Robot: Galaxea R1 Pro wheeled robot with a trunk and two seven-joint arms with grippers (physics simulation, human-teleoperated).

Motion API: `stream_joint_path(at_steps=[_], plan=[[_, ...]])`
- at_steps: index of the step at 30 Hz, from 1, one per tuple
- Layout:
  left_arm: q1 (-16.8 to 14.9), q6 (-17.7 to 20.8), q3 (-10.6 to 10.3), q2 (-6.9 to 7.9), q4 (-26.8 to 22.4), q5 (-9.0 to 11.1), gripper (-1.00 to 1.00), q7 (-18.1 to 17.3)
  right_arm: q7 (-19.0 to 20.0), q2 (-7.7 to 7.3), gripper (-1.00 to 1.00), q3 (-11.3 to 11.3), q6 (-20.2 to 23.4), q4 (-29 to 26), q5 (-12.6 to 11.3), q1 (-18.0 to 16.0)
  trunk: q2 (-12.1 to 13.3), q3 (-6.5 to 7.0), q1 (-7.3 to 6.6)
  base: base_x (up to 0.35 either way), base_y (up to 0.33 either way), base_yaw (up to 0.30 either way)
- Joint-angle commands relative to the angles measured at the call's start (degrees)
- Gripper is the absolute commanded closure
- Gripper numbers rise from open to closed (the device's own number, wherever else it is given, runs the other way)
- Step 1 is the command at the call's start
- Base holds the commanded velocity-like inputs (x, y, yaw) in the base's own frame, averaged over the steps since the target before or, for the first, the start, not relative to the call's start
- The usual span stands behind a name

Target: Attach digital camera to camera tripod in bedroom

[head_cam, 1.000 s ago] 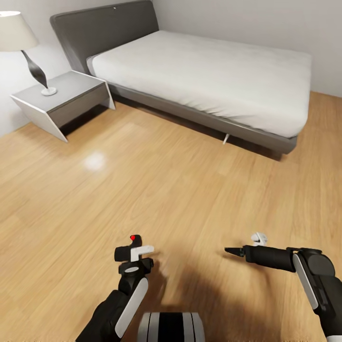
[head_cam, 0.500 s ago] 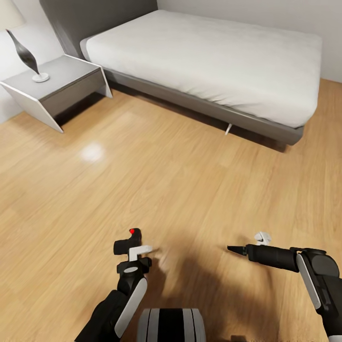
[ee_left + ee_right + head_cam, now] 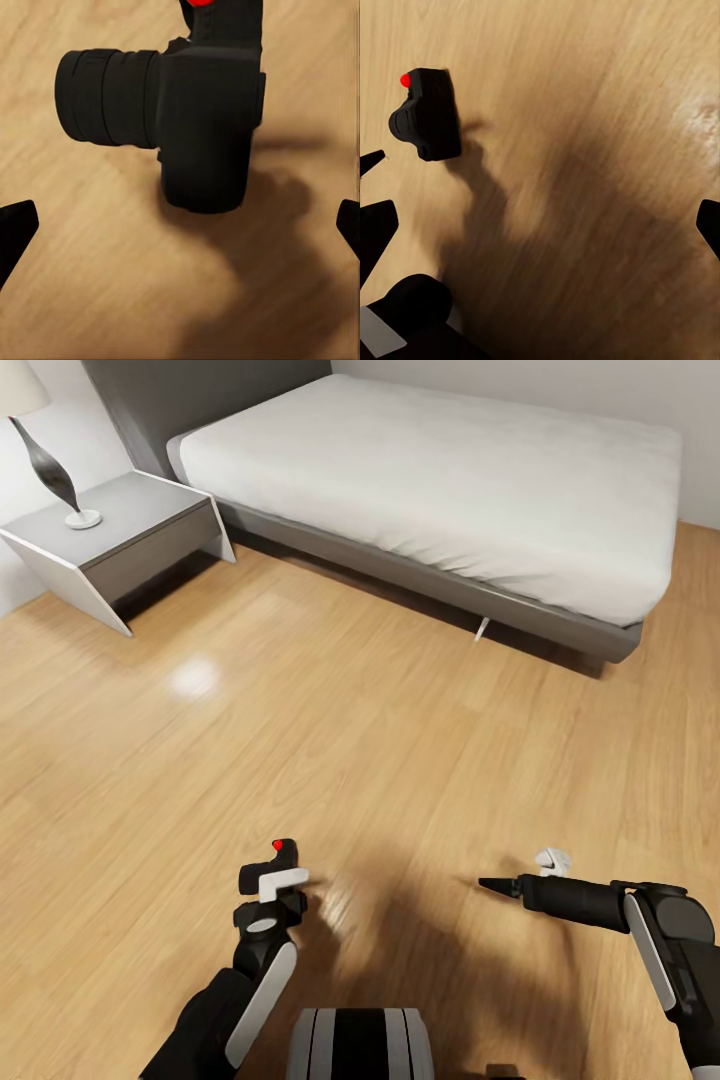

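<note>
Digital camera (image 3: 272, 863): lower left of head frame, over the wood floor (image 3: 400, 740), ahead of left gripper (image 3: 272, 890), fingers apart. Right gripper (image 3: 490, 884): lower right, fingers apart. Bed (image 3: 450, 470): top.

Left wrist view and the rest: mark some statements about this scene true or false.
1. The digital camera sits between the open left gripper's fingertips, touching neither. True.
2. The right gripper is shut on the camera. False: it is open and holds nothing; the camera is over by the left gripper.
3. The camera carries a red dot. True.
4. The lamp stands on the bed. False: it stands on the grey nightstand.
5. The floor is grey carpet. False: it is light wood.
</note>
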Motion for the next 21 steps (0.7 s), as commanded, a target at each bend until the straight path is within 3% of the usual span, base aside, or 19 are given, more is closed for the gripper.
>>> stream_joint_path(at_steps=[1,21], plan=[[0.0,0.2,-0.1,0.08,-0.4,0.4,-1.0,0.5,-0.2,-0.01,-1.0,0.0,0.5,0.0,-0.5,0.0,0.0,-0.04,-0.01,0.0,0.0,0.0],[0.0,1.1,-0.5,2.11,-2.5,0.7,-1.0,0.4,-0.3,0.06,-1.0,0.0,0.5,-0.9,-0.3,0.0,0.0,-0.04,-0.01,0.0,0.0,0.0]])
